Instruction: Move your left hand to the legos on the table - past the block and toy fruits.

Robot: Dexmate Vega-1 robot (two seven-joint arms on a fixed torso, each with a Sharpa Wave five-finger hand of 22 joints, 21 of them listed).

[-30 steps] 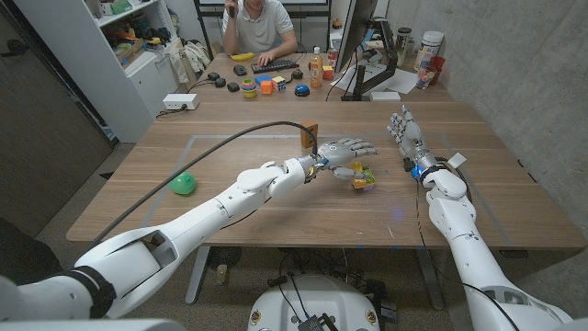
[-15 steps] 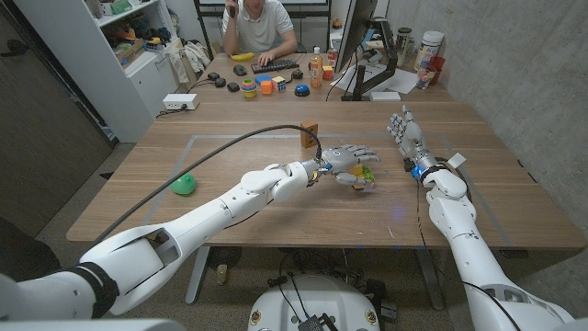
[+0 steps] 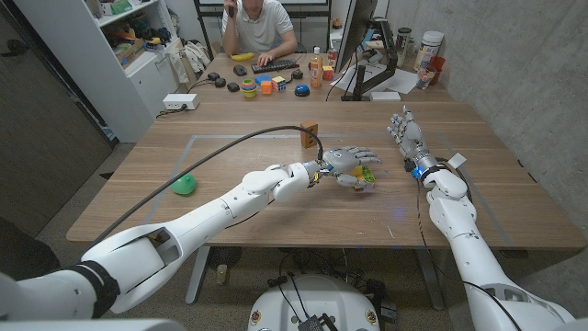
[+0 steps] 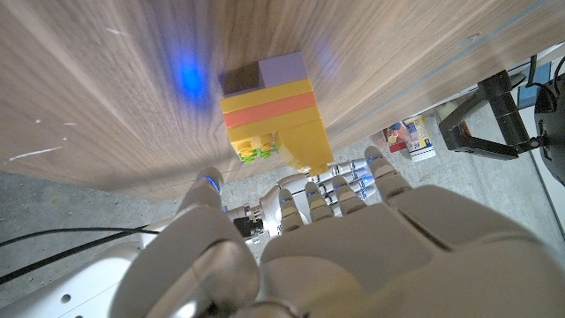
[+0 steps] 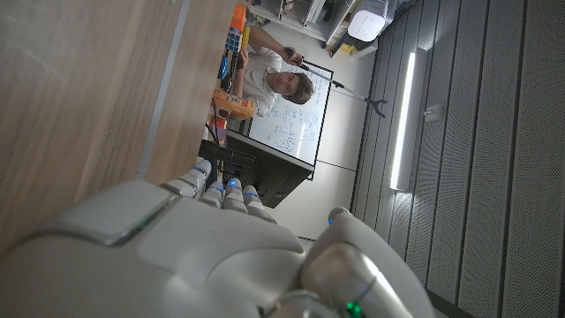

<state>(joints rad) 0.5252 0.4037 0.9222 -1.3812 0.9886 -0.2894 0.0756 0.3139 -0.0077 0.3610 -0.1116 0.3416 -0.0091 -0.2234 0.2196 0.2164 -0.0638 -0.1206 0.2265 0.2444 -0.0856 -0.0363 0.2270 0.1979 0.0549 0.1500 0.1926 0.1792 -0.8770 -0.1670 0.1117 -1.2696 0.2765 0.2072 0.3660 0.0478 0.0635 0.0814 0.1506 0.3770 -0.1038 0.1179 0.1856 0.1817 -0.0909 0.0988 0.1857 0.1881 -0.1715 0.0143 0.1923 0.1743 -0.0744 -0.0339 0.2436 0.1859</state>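
While reaching across the wooden table [image 3: 230, 138], left arm stretched long from the near left corner, left hand [image 3: 347, 160] hovering palm down directly over the legos [image 3: 366, 178], fingers spread apart and clamped on nothing. Taking those legos as the landmark and going left to right: far to their left, a green toy fruit [image 3: 184, 184] lying alone on the wood, well apart from the bricks. Nearer, to their left and farther from the robot, a small brown wooden block [image 3: 309, 135] standing upright, with a black cable [image 3: 220, 147] running past it toward the left wrist. Then the legos themselves, partly hidden under the fingers in the head view: a small stack, mostly yellow with a touch of green at the far right side. Seen in the left wrist view [image 4: 274, 110]: yellow bricks with an orange band across them, a pale lilac brick with a dark shadow on the wood beside it at one end, green studs at the other, and a blue light spot on the wood just beside the stack. Contact between fingertips and bricks impossible to tell. To the right of the legos, well apart, right hand [image 3: 405, 133] standing on its edge with fingers straight and slightly parted, holding nothing. Beyond the legos, behind the table, a person [image 3: 259, 26] seated at a cluttered desk.
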